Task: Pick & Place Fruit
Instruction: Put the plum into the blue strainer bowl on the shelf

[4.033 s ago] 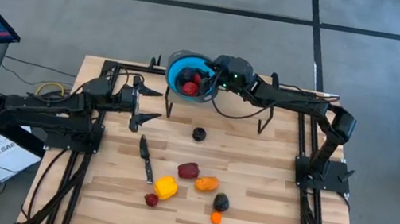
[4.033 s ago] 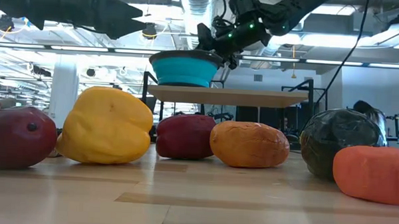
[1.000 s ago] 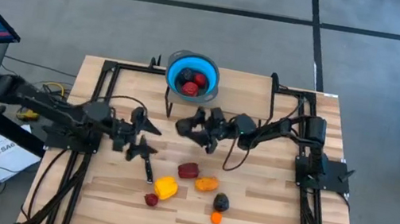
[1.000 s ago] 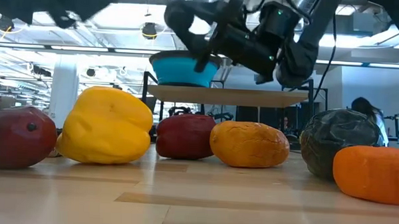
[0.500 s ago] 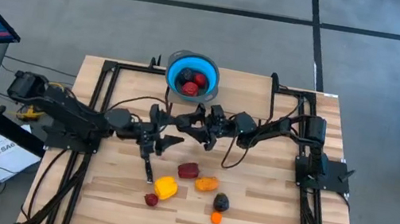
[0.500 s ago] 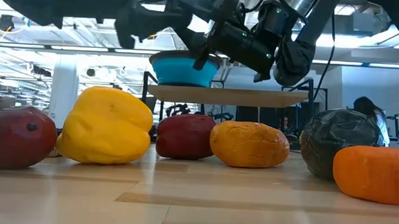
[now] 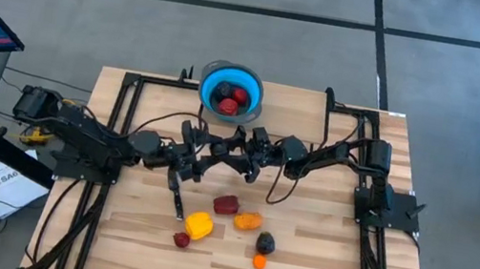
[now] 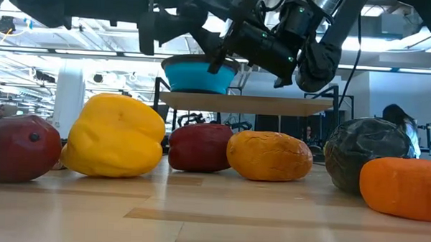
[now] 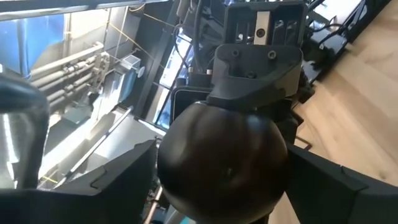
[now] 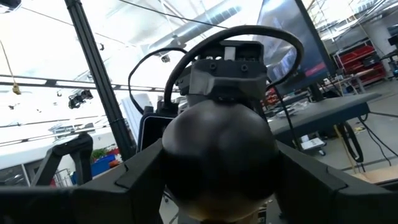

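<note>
Black fruit [image 9: 222, 163] mid-table, between left gripper [image 7: 201, 155] and right gripper [image 7: 230, 147], fingers meeting; which claw clamps it, cannot tell; blue bowl [image 7: 230, 91] behind, remaining fruits [image 7: 227, 204] nearer the table's front

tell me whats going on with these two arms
The left gripper and right gripper meet above the table's middle, in front of the blue bowl, with a black fruit between them. It looks like a handover. The right one seems to grip it. Other fruit waits on the table.
</note>
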You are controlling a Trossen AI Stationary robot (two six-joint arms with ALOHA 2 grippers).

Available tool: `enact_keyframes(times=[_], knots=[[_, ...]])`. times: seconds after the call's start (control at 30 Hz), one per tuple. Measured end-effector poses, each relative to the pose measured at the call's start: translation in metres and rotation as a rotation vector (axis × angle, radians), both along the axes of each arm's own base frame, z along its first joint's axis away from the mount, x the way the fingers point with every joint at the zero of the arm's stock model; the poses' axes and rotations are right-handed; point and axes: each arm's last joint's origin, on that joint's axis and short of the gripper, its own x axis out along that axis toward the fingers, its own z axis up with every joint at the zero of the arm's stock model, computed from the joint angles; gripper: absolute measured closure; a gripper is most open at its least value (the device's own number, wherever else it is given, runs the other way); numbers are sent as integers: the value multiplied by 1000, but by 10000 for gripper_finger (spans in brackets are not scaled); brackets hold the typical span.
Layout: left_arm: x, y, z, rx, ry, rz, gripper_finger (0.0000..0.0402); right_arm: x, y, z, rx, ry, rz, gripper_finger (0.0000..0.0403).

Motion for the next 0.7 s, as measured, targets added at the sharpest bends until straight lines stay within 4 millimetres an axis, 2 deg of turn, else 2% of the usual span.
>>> enact_keyframes(times=[0.3,0.43,0.6,0.7], knots=[[0,0,0,-46,-11,-9,136,0,0,0,8,4,4,157],[0,-1,-1,-69,-12,-12,135,1,0,-1,15,20,5,153],[0,-1,-3,-106,-11,-18,134,3,0,-5,1,71,12,127],[0,-1,-1,-150,-27,-33,138,4,-2,-17,-22,168,89,100]])
